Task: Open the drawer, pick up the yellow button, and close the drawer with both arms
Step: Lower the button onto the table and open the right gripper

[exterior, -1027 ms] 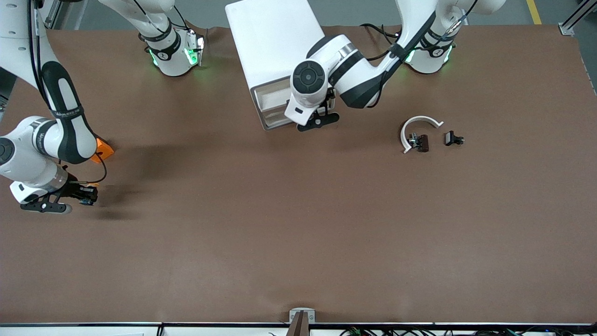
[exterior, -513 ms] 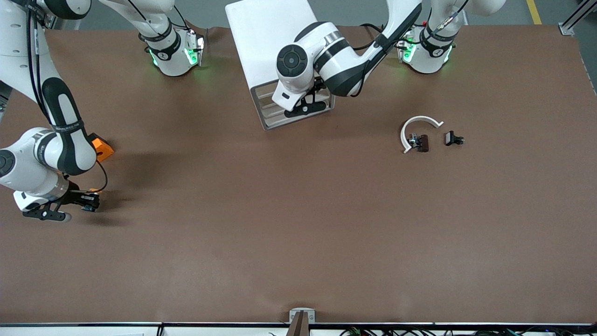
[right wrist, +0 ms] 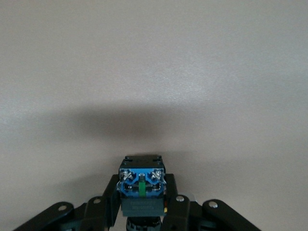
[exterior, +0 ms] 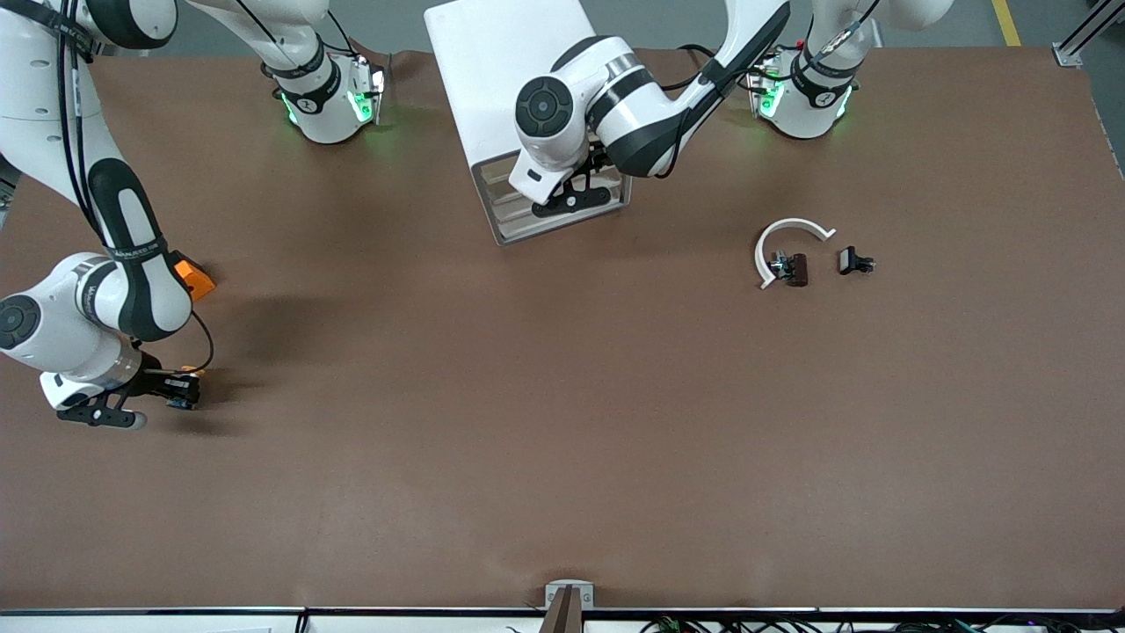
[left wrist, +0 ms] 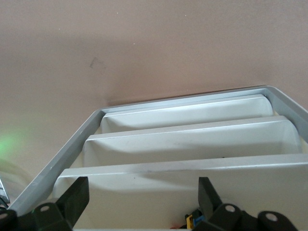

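Right hand [exterior: 180, 389] pinches button [right wrist: 142, 183] over worktop [exterior: 562, 422], right arm's end | left hand [exterior: 571, 195] spread at drawer [left wrist: 192, 192] front | risk: button slips from narrow pinch, or drawer left ajar.

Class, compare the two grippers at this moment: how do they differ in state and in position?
The left gripper is open and empty at the cabinet front by the drawer; the right gripper is shut on the button. Left sits mid-table, right at the right arm's end. Both are black two-finger grippers.
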{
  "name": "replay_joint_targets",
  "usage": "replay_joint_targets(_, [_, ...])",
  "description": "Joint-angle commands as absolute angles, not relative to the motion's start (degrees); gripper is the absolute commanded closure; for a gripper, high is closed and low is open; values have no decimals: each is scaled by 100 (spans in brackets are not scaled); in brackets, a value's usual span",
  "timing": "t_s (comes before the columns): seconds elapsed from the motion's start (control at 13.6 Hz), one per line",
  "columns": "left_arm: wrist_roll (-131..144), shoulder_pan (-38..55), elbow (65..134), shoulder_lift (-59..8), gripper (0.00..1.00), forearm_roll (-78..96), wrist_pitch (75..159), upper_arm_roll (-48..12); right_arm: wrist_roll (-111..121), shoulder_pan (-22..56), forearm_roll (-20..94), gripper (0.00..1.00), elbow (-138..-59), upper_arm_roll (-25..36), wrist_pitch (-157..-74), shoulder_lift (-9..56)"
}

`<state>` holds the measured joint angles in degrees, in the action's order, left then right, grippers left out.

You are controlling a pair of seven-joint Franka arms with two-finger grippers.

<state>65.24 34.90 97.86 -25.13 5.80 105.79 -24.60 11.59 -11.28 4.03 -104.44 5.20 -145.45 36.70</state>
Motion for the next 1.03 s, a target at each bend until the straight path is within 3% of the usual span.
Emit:
replay_joint_targets(0.0, [6521,3753,9914,-2391,0,712,10600,-2514,1134,-1143,518,100,-10266,466,-14493,3797])
replay_joint_targets(0.07, [6521,3736,9905,-2391,0,712,10600,-2505,1134,-1143,527,100,-10266,475,-14467,3806])
replay_joint_targets(0.22, [6521,3665,9888,-2399,0,712,10608,-2487,1186,-1143,510,1,-10213,475,-14432,3797])
replay_joint_targets(0.51, [6521,3376,9861,-2391,0,712,10600,-2435,1187,-888,475,0,-10195,483,-14117,3491])
replay_joint_targets(0.95, [6521,2699,9826,-2338,0,703,10600,-2443,1160,-826,457,0,-10178,483,-12070,2059])
